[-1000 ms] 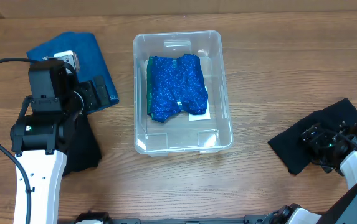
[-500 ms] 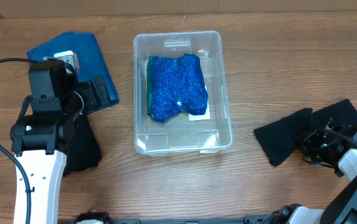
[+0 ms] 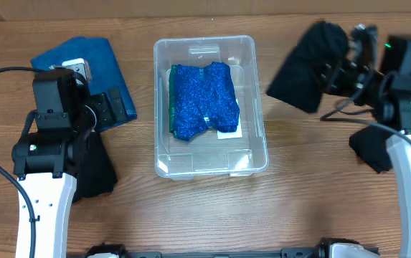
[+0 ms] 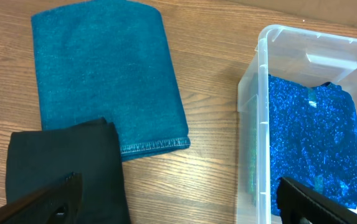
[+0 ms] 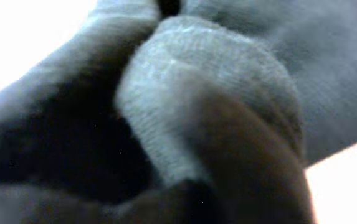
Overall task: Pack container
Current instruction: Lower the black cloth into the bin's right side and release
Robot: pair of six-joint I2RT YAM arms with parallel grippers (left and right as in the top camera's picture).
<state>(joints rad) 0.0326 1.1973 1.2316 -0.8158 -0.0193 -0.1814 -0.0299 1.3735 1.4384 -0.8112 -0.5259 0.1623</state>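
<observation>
Container [image 3: 205,155] label [image 3: 232,131] seems mostly hidden under blue cloth [image 3: 204,99].

The tabletop [image 3: 313,208] is brown wood-grain board. Four items rest directly on it.

- Centre: the container [image 3: 198,163], clear plastic, long axis running 12 to 6 o'clock.
- 10 o'clock: a folded teal towel [image 3: 83,54], flat, well apart from the container.
- 8 o'clock: a black cloth [image 3: 97,175]. In the left wrist view its upper edge overlaps the towel's hemmed edge.
- 3 o'clock: a second black cloth [image 3: 369,149], partly hidden beneath the right arm.
</observation>
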